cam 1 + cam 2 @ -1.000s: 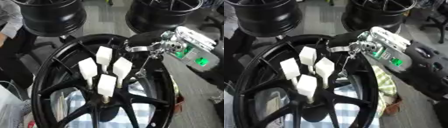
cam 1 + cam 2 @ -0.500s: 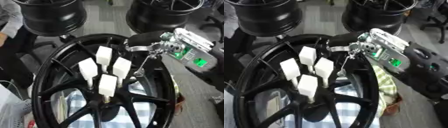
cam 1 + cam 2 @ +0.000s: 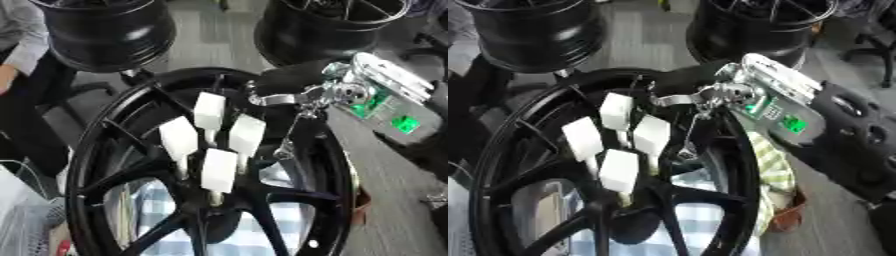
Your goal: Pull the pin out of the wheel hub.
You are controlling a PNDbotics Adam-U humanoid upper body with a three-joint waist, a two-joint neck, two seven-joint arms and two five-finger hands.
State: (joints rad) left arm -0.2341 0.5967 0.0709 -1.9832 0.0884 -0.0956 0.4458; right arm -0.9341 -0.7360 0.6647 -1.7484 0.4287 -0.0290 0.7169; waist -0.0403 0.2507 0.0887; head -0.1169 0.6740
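A large black wheel hub (image 3: 83, 165) lies flat in front of me. At its centre stand several pins topped with white blocks: one at the back (image 3: 209, 111), one on the left (image 3: 178, 137), one on the right (image 3: 247, 135) and one nearest me (image 3: 219, 170). My right hand (image 3: 376, 95) reaches in from the upper right above the hub's right rim. Its silver fingers (image 3: 276, 99) are spread, one pointing left toward the back pin and one hanging down beside the right pin. They hold nothing and stay apart from the blocks. My left hand shows in neither view.
Two more black wheels stand at the back, one on the left (image 3: 105, 30) and one on the right (image 3: 332, 25). A person's grey sleeve (image 3: 17, 35) shows at the far left. A checked cloth (image 3: 236, 235) lies under the hub, and a striped green cloth (image 3: 772, 165) lies by its right rim.
My right hand has stayed over the hub's right rim, barely shifting. The pins have not moved.
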